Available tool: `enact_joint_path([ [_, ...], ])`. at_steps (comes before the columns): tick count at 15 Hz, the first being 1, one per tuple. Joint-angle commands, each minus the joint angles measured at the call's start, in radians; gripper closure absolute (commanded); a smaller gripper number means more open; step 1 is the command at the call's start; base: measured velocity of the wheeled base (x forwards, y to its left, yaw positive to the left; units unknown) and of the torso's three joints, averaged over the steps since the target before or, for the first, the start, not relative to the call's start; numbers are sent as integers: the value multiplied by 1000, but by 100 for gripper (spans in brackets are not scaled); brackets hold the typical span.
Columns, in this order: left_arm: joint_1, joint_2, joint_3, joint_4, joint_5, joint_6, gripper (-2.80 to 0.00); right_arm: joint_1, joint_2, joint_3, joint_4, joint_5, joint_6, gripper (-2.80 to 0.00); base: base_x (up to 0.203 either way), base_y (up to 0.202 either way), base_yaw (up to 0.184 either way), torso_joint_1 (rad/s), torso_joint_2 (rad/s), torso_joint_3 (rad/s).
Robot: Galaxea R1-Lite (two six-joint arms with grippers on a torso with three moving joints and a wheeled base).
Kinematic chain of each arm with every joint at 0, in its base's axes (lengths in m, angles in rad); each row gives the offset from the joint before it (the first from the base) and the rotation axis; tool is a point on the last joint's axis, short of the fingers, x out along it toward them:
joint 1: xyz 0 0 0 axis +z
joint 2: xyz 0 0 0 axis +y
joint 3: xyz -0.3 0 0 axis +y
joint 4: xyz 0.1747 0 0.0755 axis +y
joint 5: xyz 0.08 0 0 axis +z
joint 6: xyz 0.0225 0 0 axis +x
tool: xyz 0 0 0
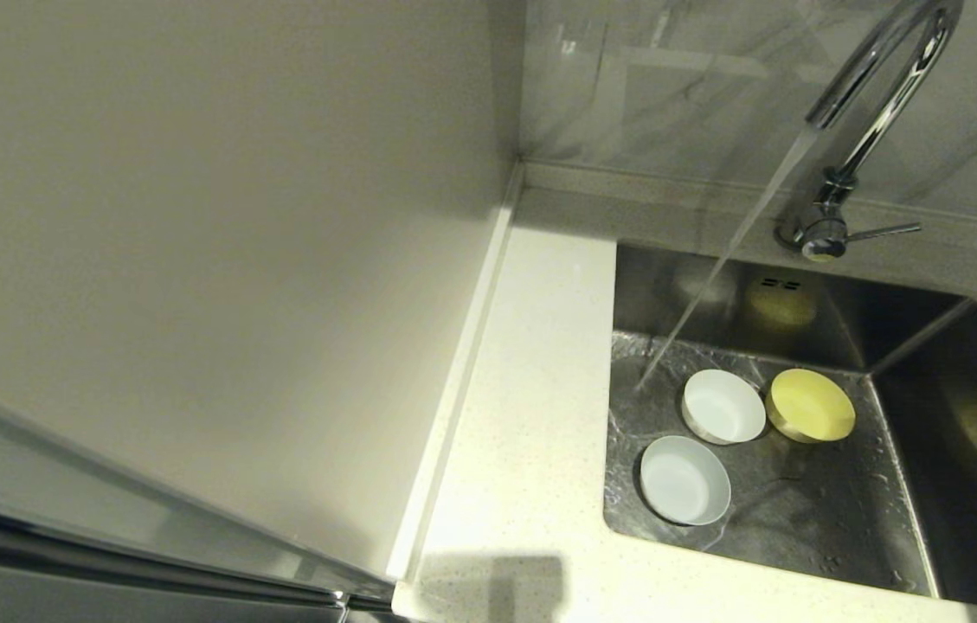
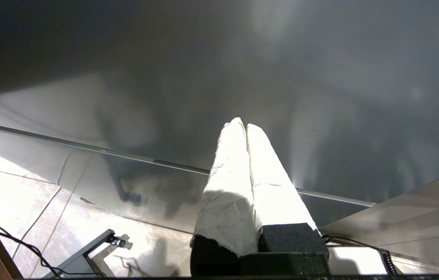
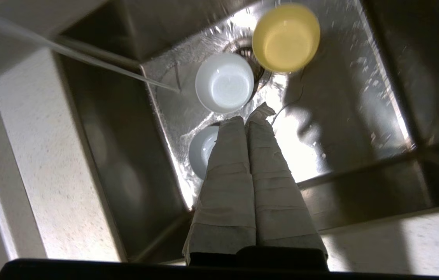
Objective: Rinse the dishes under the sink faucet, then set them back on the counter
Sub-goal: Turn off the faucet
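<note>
Three dishes lie in the sink [image 1: 834,536]: a pale blue-grey bowl [image 1: 684,479] nearest the front left, a white bowl [image 1: 723,406] behind it and a yellow bowl [image 1: 810,405] to its right. Water runs from the faucet [image 1: 873,95] and lands on the sink floor left of the white bowl, touching none of them. My right gripper [image 3: 247,118] is shut and empty, pointing toward the sink; the white bowl [image 3: 224,82] and yellow bowl [image 3: 285,37] lie beyond its fingertips. My left gripper [image 2: 242,125] is shut and empty, away from the sink.
The speckled counter [image 1: 523,407] runs along the sink's left and front, with a raised edge strip against the cream wall panel [image 1: 194,260]. The faucet's side lever [image 1: 882,230] points right. A dark cabinet front [image 2: 320,77] and tiled floor [image 2: 17,186] fill the left wrist view.
</note>
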Motion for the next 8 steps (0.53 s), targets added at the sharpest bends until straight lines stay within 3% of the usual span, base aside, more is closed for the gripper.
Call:
enact_joint_path([
  [1,0,-3,0,0,0,-1,0,-30,189,-73,12,19,11,0,0,0,0,0,0,0],
  [5,-1,-3,0,0,0,-1,0,-34,374,-278,15,47,97,0,0,0,0,0,0,0],
  [8,0,-3,0,0,1,-1,0,-32,450,-335,8,67,129,0,0,0,0,0,0,0],
])
